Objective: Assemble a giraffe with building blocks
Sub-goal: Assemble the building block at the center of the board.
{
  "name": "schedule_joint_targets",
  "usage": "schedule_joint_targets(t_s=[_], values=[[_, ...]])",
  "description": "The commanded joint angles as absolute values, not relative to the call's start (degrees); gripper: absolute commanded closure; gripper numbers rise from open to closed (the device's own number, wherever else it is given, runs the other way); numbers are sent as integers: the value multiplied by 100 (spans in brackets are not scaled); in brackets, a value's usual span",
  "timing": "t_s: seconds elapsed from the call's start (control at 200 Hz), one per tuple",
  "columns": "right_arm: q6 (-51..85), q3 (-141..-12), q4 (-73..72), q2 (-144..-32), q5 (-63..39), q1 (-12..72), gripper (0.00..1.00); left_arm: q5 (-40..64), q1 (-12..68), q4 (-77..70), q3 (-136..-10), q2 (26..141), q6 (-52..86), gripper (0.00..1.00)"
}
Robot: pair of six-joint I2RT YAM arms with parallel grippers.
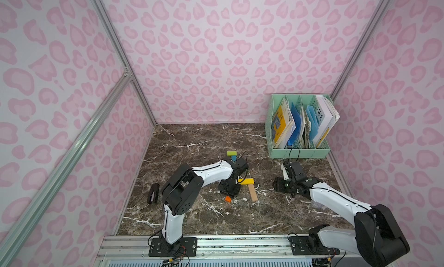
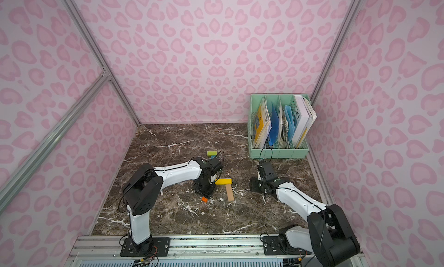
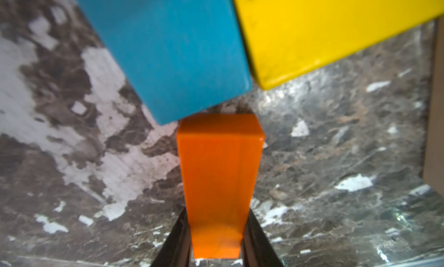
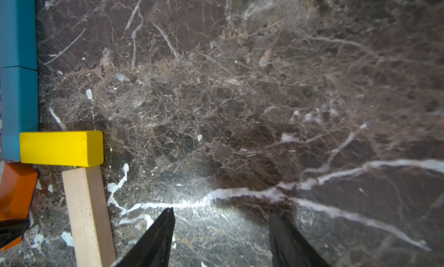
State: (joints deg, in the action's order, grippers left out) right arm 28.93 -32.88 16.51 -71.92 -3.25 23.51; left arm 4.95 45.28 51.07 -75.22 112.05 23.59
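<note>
Large dark letters are running along the white cover of a book standing in the green file rack; only "WE" is coming through clearly in both top views. Dark marks on the yellow booklet in the same rack are showing too blurred to read.

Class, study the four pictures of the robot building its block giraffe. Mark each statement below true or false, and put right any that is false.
1. The left hand is shut on the orange block. True.
2. The right hand holds the tan block. False: it is open and empty. The tan block lies on the table, its end against the yellow block.
3. Two blue blocks lie end to end. True.
4. The lime-green block stands in the file rack. False: it lies on the table, apart from the rack.
</note>
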Motion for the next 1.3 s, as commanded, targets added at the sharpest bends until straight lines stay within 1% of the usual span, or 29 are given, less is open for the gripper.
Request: schedule_joint_targets(t_s=[0.0,1.055,1.14,1.295], values=[[2863,-3325,1626,-7192,-319,2346,35,312,4491,4532,-7550,11310,2204,74],[2873,-3259,1591,-7164,-343,2319,35,316,4421,4577,-7696,11417,2149,76],[2873,-3255,1591,-7156,-343,2320,35,320,4422,4566,-7680,11395,2145,74],[2891,-3243,1591,-7154,-356,2319,34,385,4431,4538,-7581,11283,2153,63]])
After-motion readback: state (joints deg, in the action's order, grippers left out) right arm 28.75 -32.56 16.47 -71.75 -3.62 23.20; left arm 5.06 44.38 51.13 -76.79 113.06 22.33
